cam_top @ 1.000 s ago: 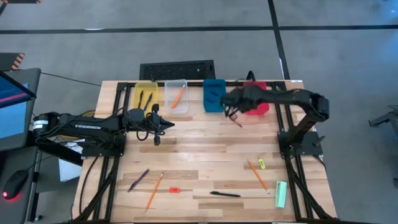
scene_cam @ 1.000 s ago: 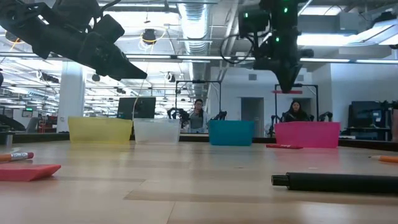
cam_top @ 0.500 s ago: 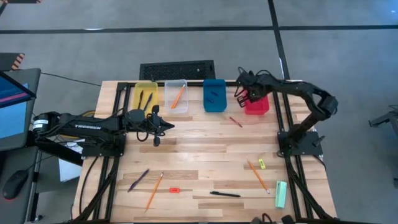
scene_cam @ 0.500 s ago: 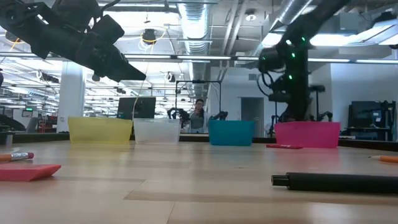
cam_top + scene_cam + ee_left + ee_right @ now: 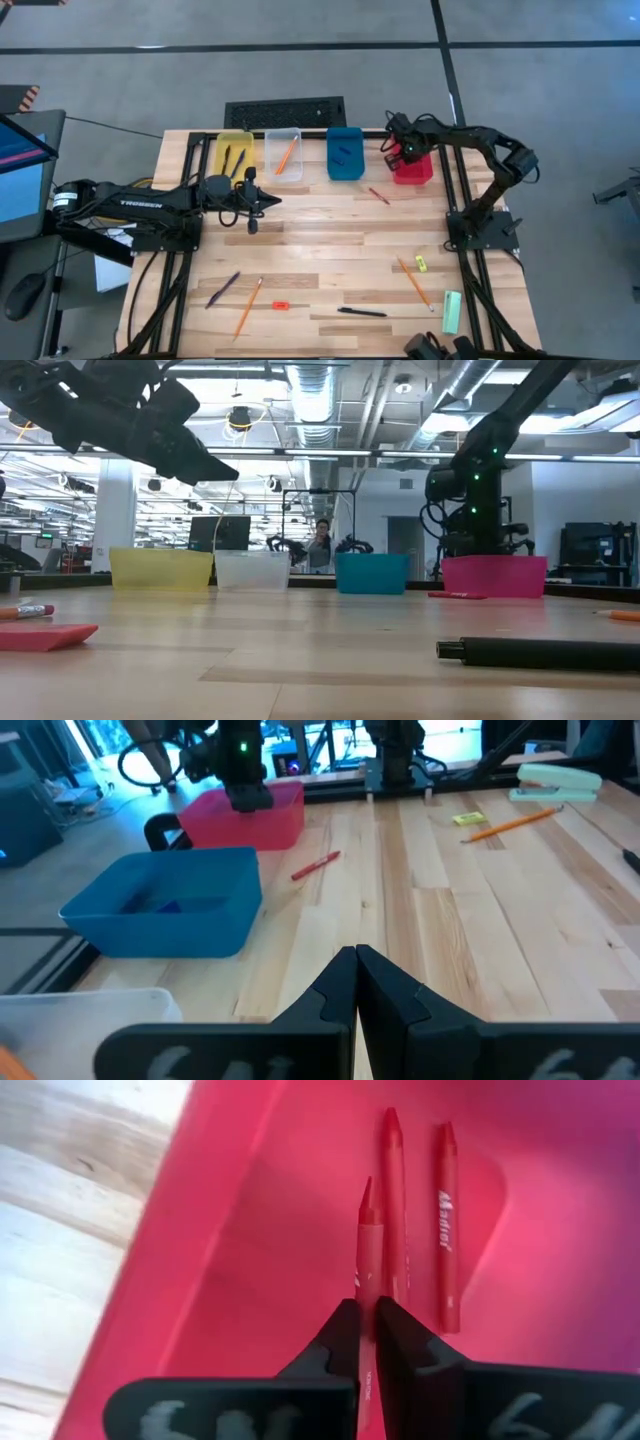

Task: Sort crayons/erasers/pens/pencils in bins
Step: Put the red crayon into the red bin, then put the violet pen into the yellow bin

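Crayon [image 5: 366, 1245] is pinched between the right hand's [image 5: 366, 1315] nearly closed fingers, hanging right over the red bin [image 5: 413, 168], just inside its wall, two more crayons [image 5: 420, 1220] lying below. Left hand [image 5: 268, 200] sits clamped shut and empty, well clear, beside the yellow bin [image 5: 234, 152] over bare worktop [image 5: 330, 250].
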Tool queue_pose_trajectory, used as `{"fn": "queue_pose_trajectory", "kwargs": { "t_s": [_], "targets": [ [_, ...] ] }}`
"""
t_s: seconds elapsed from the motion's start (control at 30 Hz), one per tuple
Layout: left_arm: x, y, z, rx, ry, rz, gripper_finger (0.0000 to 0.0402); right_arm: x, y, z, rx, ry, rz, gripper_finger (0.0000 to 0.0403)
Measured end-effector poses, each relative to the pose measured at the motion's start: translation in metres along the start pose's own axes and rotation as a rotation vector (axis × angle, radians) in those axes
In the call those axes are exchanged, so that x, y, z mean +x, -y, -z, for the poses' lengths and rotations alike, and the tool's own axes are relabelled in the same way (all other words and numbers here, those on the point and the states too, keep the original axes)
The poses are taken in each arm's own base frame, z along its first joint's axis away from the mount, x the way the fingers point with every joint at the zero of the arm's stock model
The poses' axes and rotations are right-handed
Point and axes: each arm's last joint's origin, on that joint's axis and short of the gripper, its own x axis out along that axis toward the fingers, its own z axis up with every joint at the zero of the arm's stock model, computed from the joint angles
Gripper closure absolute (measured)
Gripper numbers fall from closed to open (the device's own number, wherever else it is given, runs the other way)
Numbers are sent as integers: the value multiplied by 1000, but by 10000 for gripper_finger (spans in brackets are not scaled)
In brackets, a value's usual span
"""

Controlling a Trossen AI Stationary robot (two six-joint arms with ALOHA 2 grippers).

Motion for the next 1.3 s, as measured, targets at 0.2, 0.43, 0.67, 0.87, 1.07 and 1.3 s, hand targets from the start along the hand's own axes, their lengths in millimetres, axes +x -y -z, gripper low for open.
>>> {"fn": "queue_pose_trajectory", "kwargs": {
  "t_s": [0.2, 0.43, 0.67, 0.87, 1.07, 1.3],
  "targets": [
    [0, 0, 0, 4, 1, 3, 400, 0, 0, -1, 26, 9, -3, 356],
    [0, 1, 2, -38, -22, 10, 400, 0, 0, -1, 24, 8, -2, 288],
    [0, 1, 5, -54, -49, 11, 400, -20, -9, 0, -58, 111, 15, 319],
    [0, 1, 9, -71, -93, 12, 400, -49, -32, 14, -116, 391, -84, 395],
    [-1, 2, 12, -103, -128, 13, 400, -67, -57, 52, -130, 652, -270, 397],
    [-3, 6, 24, -166, -254, 13, 400, -87, -98, 96, -186, 932, -428, 399]
  ]
}}
